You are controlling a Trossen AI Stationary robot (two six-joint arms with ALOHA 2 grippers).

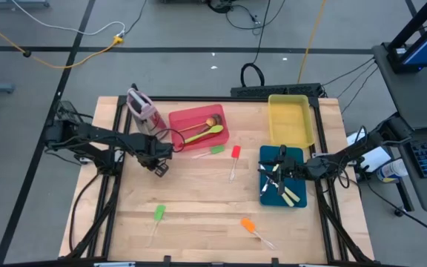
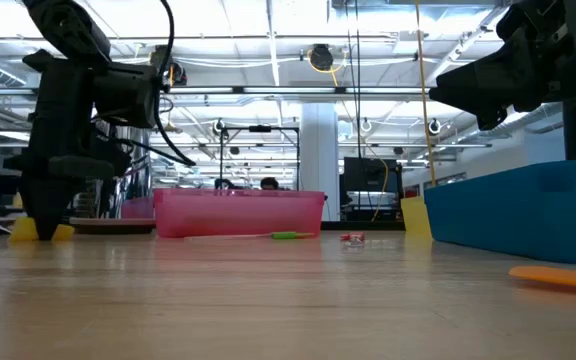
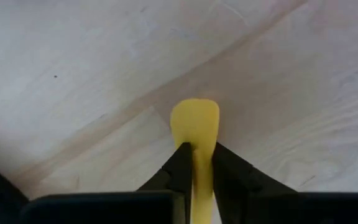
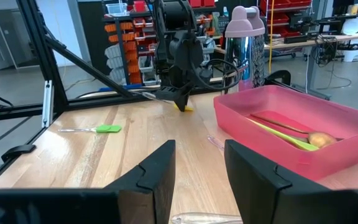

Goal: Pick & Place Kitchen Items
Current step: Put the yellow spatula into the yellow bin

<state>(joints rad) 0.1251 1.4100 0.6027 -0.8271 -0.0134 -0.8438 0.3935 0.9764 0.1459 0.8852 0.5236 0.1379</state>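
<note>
From above, the left gripper (image 1: 159, 167) points down at the table near the red tray (image 1: 199, 127). Its wrist view shows fingers (image 3: 180, 163) clenched on a yellow spatula (image 3: 195, 127). The right gripper (image 1: 279, 178), released, hovers over the blue tray (image 1: 300, 200).

No text, label, brand, number or sign can be read anywhere in these views. The trays, the utensils and the upright container near the grippers carry no legible marking, and the shelves and bins in the room behind the table are too small and blurred to make out any lettering.
</note>
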